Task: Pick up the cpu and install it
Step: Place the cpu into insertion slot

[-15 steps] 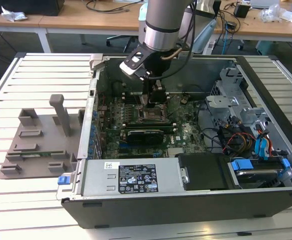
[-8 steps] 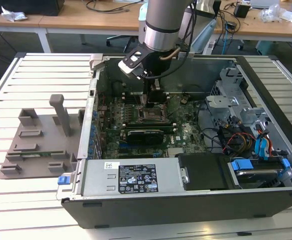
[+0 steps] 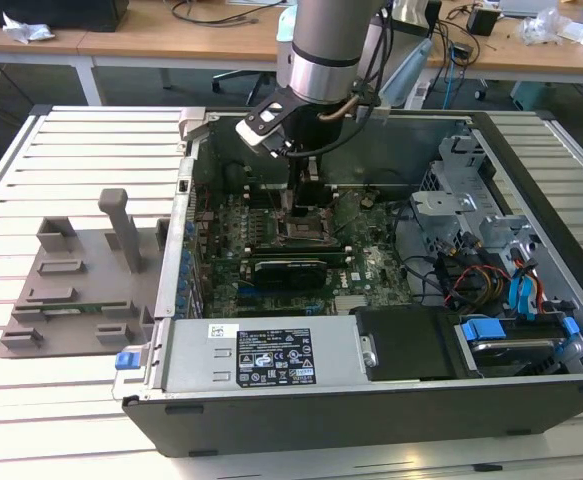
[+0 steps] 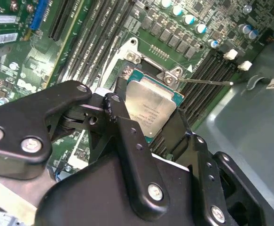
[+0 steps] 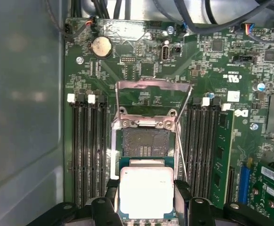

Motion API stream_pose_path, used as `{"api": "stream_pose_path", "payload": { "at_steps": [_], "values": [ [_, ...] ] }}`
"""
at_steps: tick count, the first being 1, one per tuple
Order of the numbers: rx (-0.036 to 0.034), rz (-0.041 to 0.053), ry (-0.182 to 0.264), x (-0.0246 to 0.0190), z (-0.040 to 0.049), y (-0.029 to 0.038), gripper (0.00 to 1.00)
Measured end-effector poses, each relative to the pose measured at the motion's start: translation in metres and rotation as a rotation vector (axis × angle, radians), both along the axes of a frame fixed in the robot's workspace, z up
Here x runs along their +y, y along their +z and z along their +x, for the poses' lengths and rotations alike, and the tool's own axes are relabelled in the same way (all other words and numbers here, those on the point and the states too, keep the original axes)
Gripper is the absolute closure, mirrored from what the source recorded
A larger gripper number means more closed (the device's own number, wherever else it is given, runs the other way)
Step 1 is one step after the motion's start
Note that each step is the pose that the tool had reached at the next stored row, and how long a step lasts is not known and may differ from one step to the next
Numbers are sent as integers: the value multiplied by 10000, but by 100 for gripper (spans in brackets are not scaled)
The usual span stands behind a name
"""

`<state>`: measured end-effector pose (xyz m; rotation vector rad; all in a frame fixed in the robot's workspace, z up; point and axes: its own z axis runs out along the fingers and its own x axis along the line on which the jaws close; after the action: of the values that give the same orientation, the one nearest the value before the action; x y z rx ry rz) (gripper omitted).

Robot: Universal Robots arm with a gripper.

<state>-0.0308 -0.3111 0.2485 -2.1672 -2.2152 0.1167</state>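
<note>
The cpu (image 5: pixel 145 186) was gripped at opposite edges by the closed hand (image 5: pixel 146 197), held partly over the open socket (image 5: pixel 146 141), unseated. Judged: best kept level, squared to the socket, clear of the raised frame (image 5: pixel 153 85) beyond.

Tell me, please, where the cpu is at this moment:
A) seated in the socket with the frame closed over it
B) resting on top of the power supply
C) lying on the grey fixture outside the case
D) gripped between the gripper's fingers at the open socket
D: in the first wrist view the cpu is clamped on two sides by the gripper, and the socket beside it lies bare with its metal frame swung up.
</note>
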Motion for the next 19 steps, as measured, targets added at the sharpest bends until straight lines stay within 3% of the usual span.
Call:
{"api": "stream_pose_path", "payload": {
  "at_steps": [1,2,13,19],
  "values": [
    [-1,-113,-14,0,11,-7,45],
    [0,-129,-16,0,17,-15,45],
    [28,-87,-16,0,87,-196,45],
    [36,-60,-19,0,105,-352,45]
  ]
}}
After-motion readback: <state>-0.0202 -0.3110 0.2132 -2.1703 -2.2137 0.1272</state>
